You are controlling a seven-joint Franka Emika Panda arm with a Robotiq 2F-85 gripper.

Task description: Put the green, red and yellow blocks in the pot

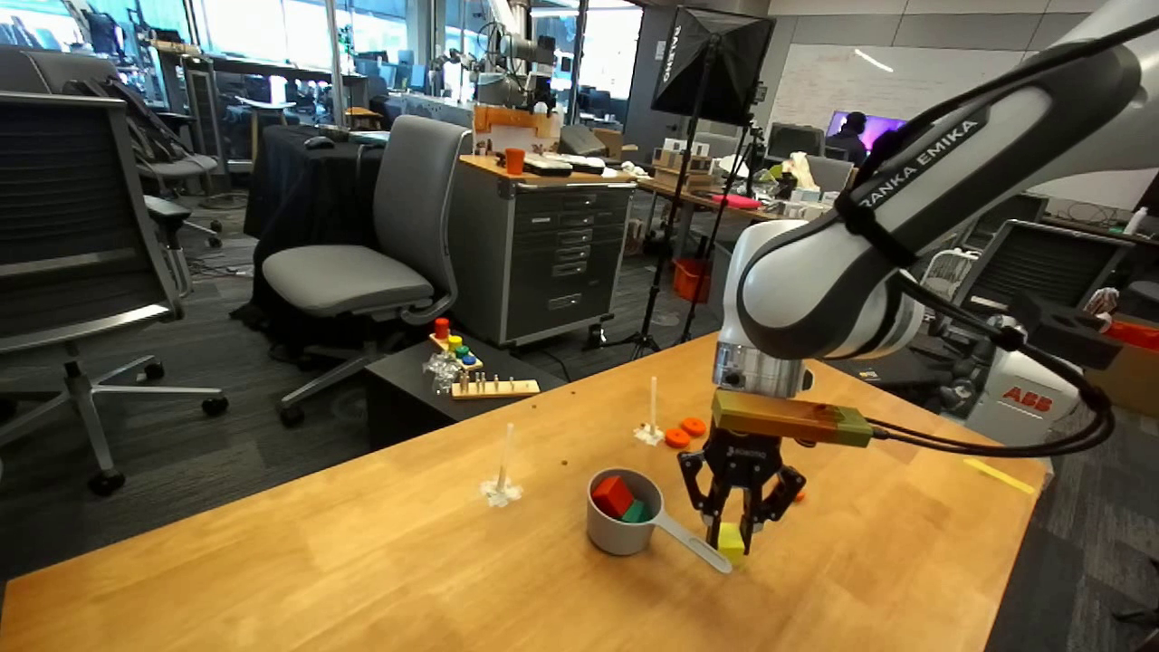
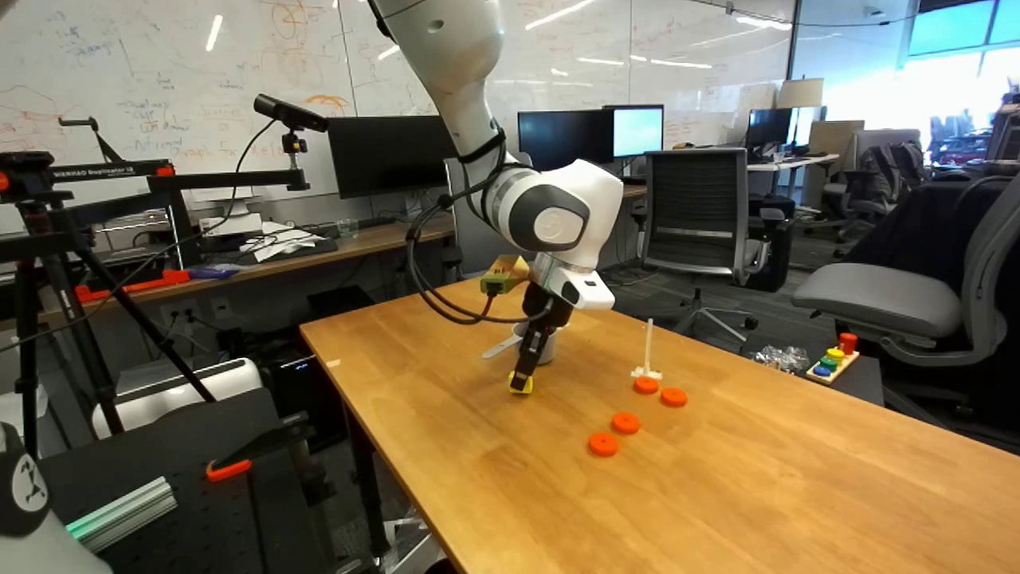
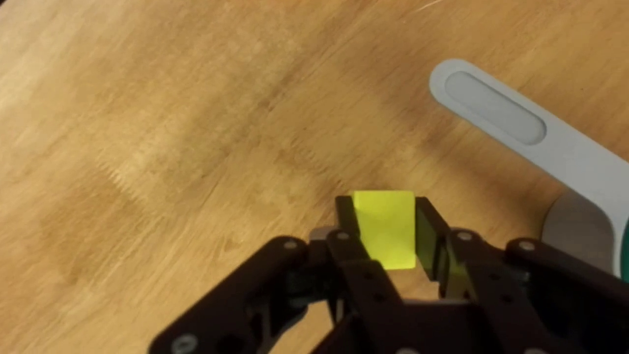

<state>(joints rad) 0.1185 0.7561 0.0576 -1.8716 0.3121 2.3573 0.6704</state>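
In the wrist view, at lower centre, the tool point(image 3: 385, 219) clamps the yellow block point(image 3: 385, 243), its jaws drawn in to the block's width on two opposite faces. Whether the block touches the counter point(image 1: 435, 589) cannot be told. The step in hand is judged to be the lift: raise vertically before any sideways travel. The handle point(image 3: 496, 110) lies near the block, apart, toward the upper right; a low path could strike it. In an exterior view, the pot point(image 1: 618, 536) stands upright at lower centre, with the red block point(image 1: 612, 496) and green block point(image 1: 636, 512) inside. Centre over it, favour the green side, lower, then release. Farther back, right of centre, lie orange discs point(image 1: 693, 426).
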